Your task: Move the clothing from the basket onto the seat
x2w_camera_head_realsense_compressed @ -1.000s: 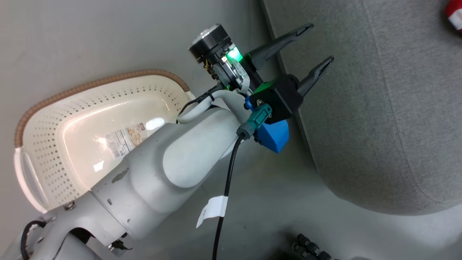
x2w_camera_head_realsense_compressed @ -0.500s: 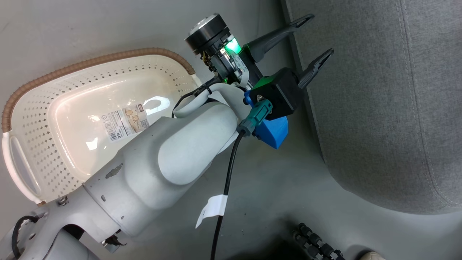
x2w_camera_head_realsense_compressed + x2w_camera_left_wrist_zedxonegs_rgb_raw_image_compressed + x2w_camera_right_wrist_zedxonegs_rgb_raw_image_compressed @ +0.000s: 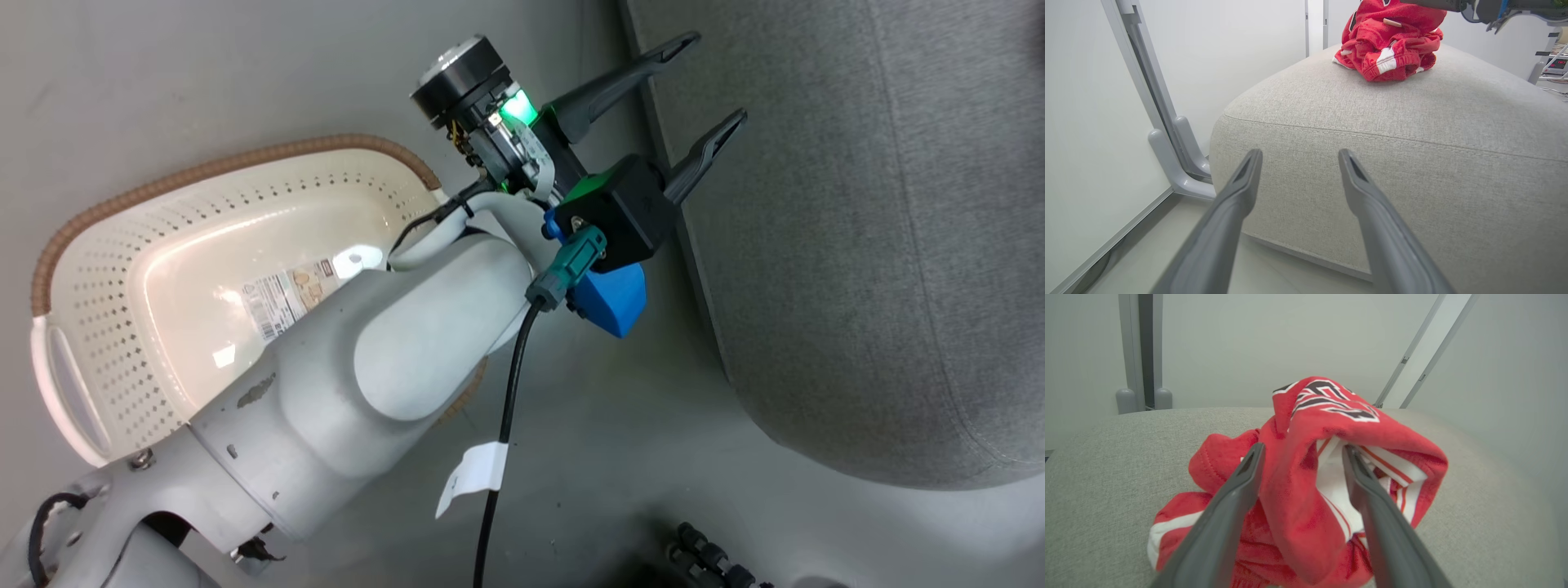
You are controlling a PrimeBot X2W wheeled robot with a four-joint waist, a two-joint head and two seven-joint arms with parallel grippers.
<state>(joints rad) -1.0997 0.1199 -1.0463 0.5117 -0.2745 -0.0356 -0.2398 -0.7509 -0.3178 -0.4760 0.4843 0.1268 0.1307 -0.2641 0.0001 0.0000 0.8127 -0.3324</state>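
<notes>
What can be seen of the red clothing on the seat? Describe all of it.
The clothing is a crumpled heap of soft red jersey fabric with white trim and black lettering outlined in white on its raised top fold. It rests on top of the grey seat, back from its rounded corner. The right gripper stands open, its fingers either side of an upright fold.

The grey floor point(image 3: 620, 425) carries the cream laundry basket point(image 3: 106, 327), with its perforated walls and brown woven-look rim. Near it stands the large grey upholstered seat point(image 3: 1412, 171), a strip of bare floor between them. A paper label point(image 3: 286, 298) lies flat on the basket's bottom. On top of the seat, well back from its stitched seam, rests a crumpled heap of red jerseys point(image 3: 1388, 45) with white trim. A grey post foot point(image 3: 1180, 171) stands on the floor beside the seat's corner.
</notes>
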